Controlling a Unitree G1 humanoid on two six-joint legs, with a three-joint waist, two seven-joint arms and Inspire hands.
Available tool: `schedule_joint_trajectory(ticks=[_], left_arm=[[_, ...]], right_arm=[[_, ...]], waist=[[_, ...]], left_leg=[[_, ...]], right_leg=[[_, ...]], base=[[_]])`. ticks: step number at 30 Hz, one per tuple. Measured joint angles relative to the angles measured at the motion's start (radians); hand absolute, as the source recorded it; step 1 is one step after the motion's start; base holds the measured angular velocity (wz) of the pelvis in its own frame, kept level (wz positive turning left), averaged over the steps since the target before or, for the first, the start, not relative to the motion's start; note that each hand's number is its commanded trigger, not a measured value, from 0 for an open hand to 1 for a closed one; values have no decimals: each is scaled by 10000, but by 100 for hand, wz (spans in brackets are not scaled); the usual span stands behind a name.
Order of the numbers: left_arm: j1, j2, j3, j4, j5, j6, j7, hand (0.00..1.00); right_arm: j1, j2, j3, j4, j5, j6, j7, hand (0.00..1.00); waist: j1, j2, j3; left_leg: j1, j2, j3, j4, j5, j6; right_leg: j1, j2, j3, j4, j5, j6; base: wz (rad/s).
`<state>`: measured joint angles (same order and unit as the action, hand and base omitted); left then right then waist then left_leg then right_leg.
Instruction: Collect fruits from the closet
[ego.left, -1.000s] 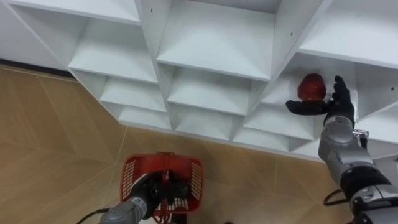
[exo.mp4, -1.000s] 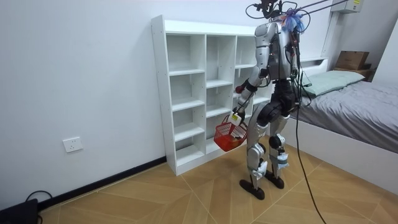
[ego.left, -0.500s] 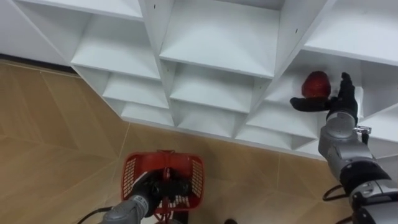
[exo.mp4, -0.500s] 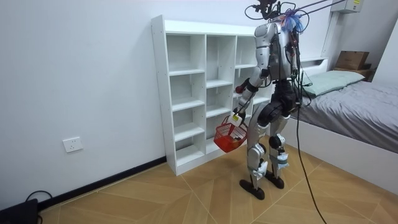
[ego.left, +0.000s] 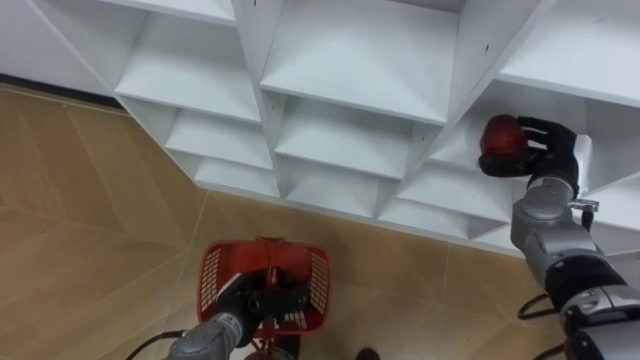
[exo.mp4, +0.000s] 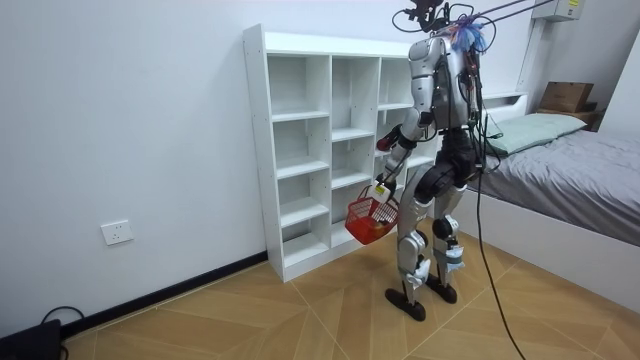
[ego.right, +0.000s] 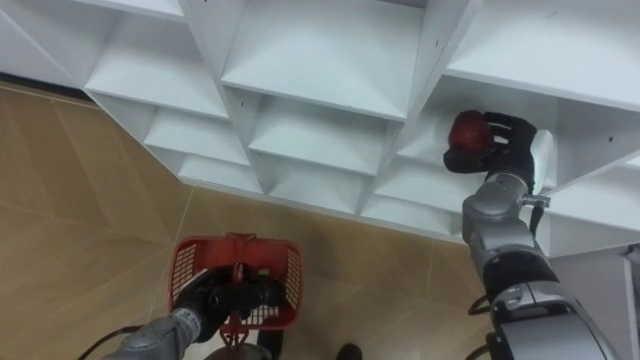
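Right hand (ego.left: 548, 152): I read it as closing, with fingers and thumb curling round the red fruit (ego.left: 499, 138). The fruit is inside a compartment in the right column of the white closet (ego.left: 340, 60), at the compartment's front. I cannot tell whether it touches the shelf beneath it.

Left hand (ego.left: 252, 300): it hangs low, with its fingers wrapped round the handle of the red basket (ego.left: 208, 285). The basket hangs above the wood floor (ego.left: 80, 200), in front of the closet's lowest shelves.

Stance: in the room view I see the robot upright, facing the closet, with the bed (exo.mp4: 570, 170) at the room view's right.
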<state>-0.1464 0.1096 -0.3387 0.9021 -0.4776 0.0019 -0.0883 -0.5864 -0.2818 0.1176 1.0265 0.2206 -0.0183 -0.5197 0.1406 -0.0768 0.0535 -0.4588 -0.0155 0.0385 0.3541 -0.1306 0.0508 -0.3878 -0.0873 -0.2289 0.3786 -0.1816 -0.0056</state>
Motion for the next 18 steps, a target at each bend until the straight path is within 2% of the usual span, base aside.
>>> schedule_joint_trajectory(ticks=[18], left_arm=[[-8,-92,-179,-25,5,-68,-7,100]], right_arm=[[-25,-5,-15,-58,-2,-167,-31,100]], waist=[[-3,5,6]], left_leg=[[-63,6,45,-45,1,0]], right_leg=[[-118,2,48,-5,2,-2]], base=[[0]])
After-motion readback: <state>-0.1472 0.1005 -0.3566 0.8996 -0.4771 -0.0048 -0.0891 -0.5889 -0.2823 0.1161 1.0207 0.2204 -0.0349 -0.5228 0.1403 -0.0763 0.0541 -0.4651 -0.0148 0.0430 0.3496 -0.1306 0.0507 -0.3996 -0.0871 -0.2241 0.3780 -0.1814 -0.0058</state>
